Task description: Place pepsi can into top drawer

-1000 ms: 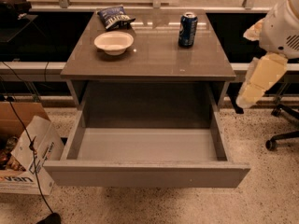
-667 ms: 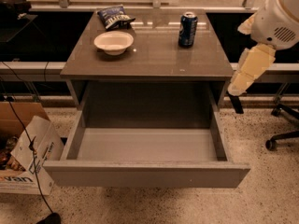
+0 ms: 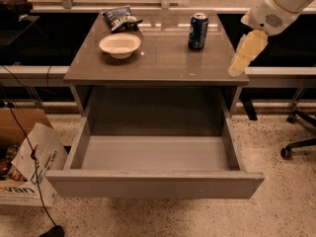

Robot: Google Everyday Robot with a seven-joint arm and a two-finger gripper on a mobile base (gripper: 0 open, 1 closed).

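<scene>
The pepsi can (image 3: 198, 31) stands upright on the back right of the cabinet top (image 3: 163, 63), dark blue with a silver top. The top drawer (image 3: 155, 184) is pulled fully out below, its light grey interior holding nothing. My gripper (image 3: 240, 60) hangs from the white arm (image 3: 276, 4) at the cabinet's right edge. It is to the right of the can and nearer the front, apart from it and holding nothing that I can see.
A white bowl (image 3: 120, 45) and a blue-and-white chip bag (image 3: 120, 18) sit on the left of the cabinet top. A cardboard box (image 3: 27, 167) and a black cable (image 3: 29, 147) lie on the floor at left. An office chair base (image 3: 296, 142) stands at right.
My arm and gripper have moved left and back, from beside the cabinet's right side to its top right edge, closer to the can. The can and drawer have not moved.
</scene>
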